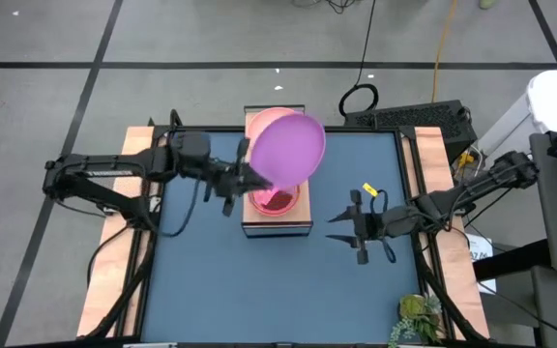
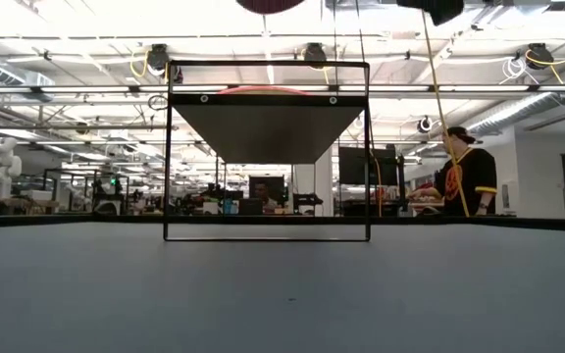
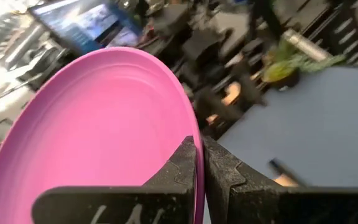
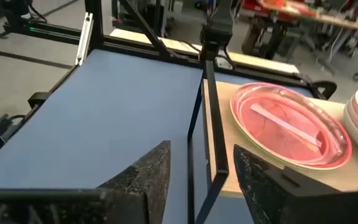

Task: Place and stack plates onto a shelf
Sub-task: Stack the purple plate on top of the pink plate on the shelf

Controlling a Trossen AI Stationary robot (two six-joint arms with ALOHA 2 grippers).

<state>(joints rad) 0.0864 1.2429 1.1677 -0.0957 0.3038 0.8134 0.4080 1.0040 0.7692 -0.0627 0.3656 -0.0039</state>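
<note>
- Two plates already lie on the shelf (image 1: 278,224): a salmon pink plate (image 1: 264,122) at its far end and a magenta plate (image 1: 275,199) at its near end.
- Above the shelf, the left gripper (image 1: 249,180) pinches the purple plate (image 1: 288,152) by its rim, tilted.
- Right of the shelf, the right gripper (image 1: 344,232) hovers with fingers apart, empty.

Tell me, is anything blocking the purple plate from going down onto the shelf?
Nothing visible blocks it. The left gripper holds the purple plate by its rim, tilted above the shelf. Below lie only a magenta plate and a pink plate, places to stack. The right gripper waits open, off to the side.
</note>
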